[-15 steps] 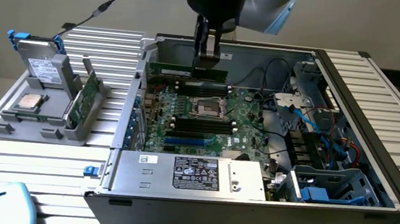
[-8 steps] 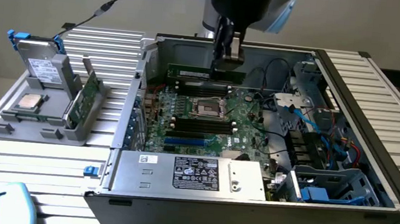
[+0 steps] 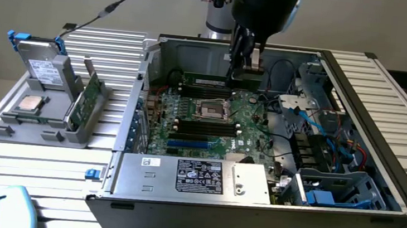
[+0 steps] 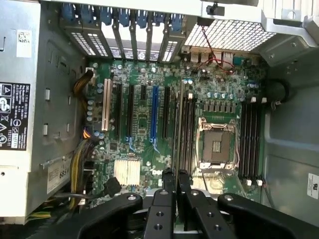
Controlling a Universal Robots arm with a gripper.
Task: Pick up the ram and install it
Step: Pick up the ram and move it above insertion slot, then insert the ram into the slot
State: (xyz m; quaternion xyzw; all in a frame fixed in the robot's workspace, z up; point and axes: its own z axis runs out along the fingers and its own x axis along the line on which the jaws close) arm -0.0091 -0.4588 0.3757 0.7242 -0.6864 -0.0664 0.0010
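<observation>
The gripper [image 3: 243,74] reaches down into the open computer case [image 3: 252,225], and its claw is clamped on the ram [image 3: 206,82]: the two fingers [image 4: 162,209] stand close together with only the thin board between them. In the exterior view the ram runs level, a narrow green stick with a pale label. It lies on the far side of the CPU socket [image 3: 211,110], just over the black memory slots [image 3: 205,93] there, and the claw holds it toward the end at the exterior view's right. In the wrist view the ram [image 4: 178,124] shows edge-on as a thin line running out from the fingertips, alongside the dark slots [image 4: 188,129] next to the CPU socket [image 4: 218,145]. Whether it touches a slot, or which slot it lines up with, cannot be told. The socket sits on the green motherboard [image 3: 250,132], its metal frame around a dark centre. On the near side of the socket lies the grey power supply [image 3: 197,176]. Outside the case, well apart from the socket toward the exterior view's left, a grey holder [image 3: 7,129] carries a hard drive [image 3: 44,68], a processor chip [image 3: 29,104] and a taller green board [image 3: 85,102] standing on edge.
</observation>
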